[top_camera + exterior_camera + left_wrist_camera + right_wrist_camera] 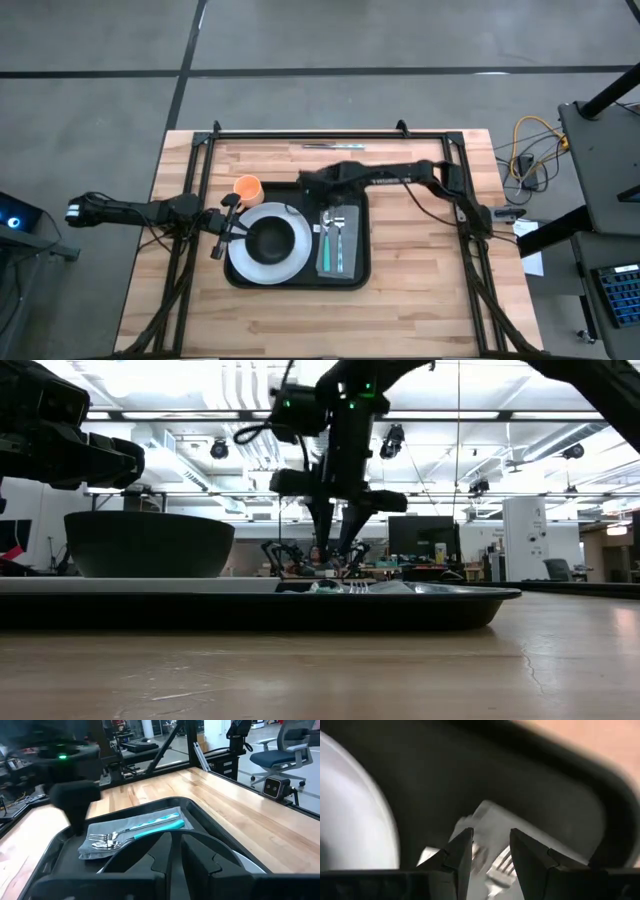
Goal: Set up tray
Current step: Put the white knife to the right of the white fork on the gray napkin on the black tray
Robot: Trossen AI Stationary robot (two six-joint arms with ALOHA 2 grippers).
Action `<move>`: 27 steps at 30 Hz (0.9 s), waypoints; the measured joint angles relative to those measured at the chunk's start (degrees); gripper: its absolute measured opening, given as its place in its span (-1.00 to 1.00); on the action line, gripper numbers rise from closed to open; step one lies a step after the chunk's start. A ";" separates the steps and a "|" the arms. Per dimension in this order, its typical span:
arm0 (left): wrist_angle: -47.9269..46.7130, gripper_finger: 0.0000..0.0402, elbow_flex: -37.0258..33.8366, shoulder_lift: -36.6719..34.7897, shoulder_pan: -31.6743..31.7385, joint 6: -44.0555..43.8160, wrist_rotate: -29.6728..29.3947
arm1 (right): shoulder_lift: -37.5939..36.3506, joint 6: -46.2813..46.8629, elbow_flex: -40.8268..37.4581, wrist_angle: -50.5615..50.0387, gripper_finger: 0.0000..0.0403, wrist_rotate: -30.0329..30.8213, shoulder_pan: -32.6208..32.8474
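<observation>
The black tray [355, 200] lies mid-table. On its left half a white plate [290, 262] carries a dark bowl [268, 240]. On its right half lies a grey napkin [328, 262] with a teal-handled fork and spoon [337, 228] on top. My right gripper [323, 195] points down, open, just above the fork's tines [500, 865] at the napkin's far end [487, 817]. In the low view its fingertips [338, 560] stand slightly clear of the cutlery. My left gripper [235, 226] hovers shut at the plate's left edge, above bowl height [110, 460].
An orange cup [247, 187] stands on the tray's far left corner, close to my left gripper. A thin metal utensil [335, 146] lies near the table's far edge. Bare wood stretches along the near side and the right of the tray.
</observation>
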 joint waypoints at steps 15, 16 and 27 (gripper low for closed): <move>0.00 -0.89 -0.01 0.00 0.02 0.00 0.00 | -0.02 -26.81 0.00 0.15 -0.39 -0.21 -12.89; 0.01 -0.89 -0.02 0.00 0.00 0.00 -0.02 | -0.02 -28.17 0.00 0.15 -0.40 -0.29 -13.58; 0.00 -0.89 -0.02 0.00 0.00 0.00 0.00 | -0.07 -45.37 0.00 0.55 -0.40 -0.53 -20.97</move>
